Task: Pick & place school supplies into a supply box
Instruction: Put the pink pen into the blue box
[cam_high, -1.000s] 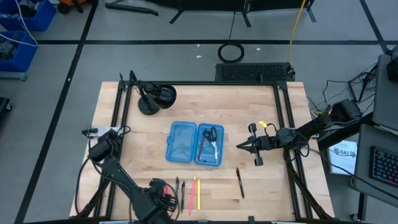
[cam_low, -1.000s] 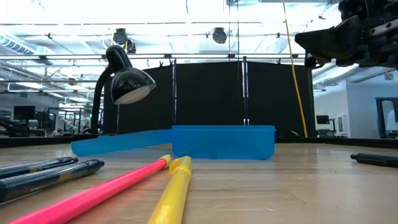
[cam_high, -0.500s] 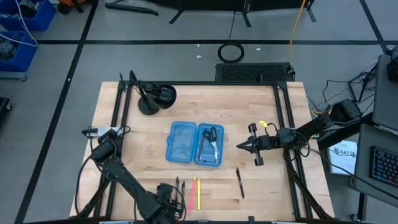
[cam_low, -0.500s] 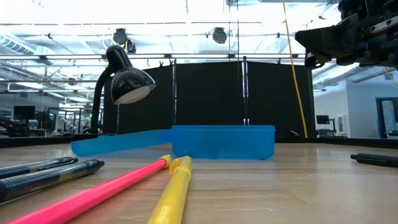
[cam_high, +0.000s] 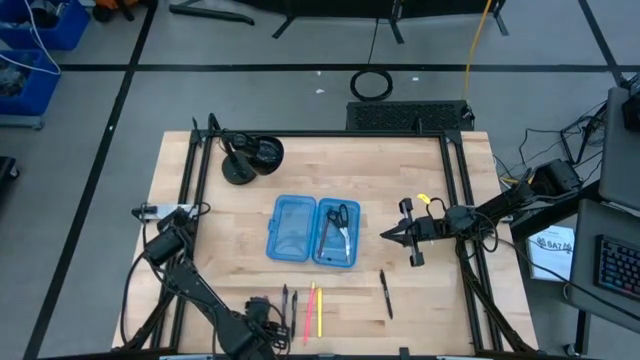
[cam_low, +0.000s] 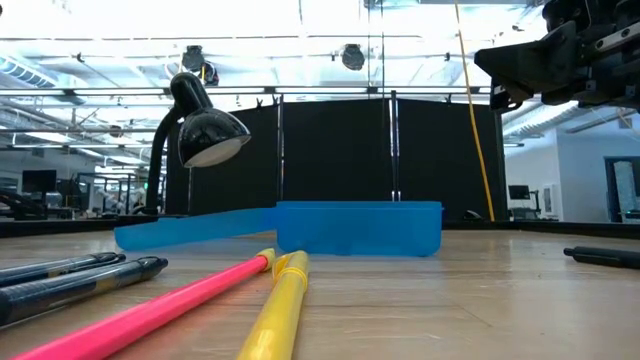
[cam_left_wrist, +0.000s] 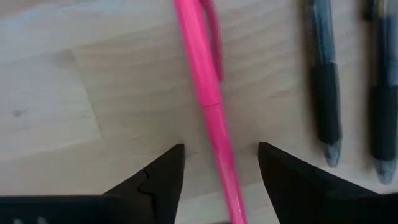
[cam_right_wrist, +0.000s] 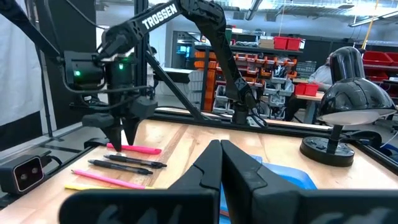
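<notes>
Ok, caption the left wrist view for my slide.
Left hand open over the table, its fingers either side of the pink pen; two black pens lie alongside.

overhead looks straight down; low camera level at tabletop; both share blue box (cam_high: 313, 231).

— What sort of place is this?

— A robotics lab or workshop. The wooden table (cam_high: 400, 190) sits inside a black metal frame on a grey floor marked with black tape lines (cam_high: 300, 67).

— Anything behind it?

— Yes: black curtain panels (cam_low: 330, 160), high ceilings with bright strip lights, and shelving with red and orange storage bins (cam_right_wrist: 283, 43). Blue crates (cam_high: 40, 25) stand at one corner, and a keyboard (cam_high: 620, 265) rests on a side desk.
</notes>
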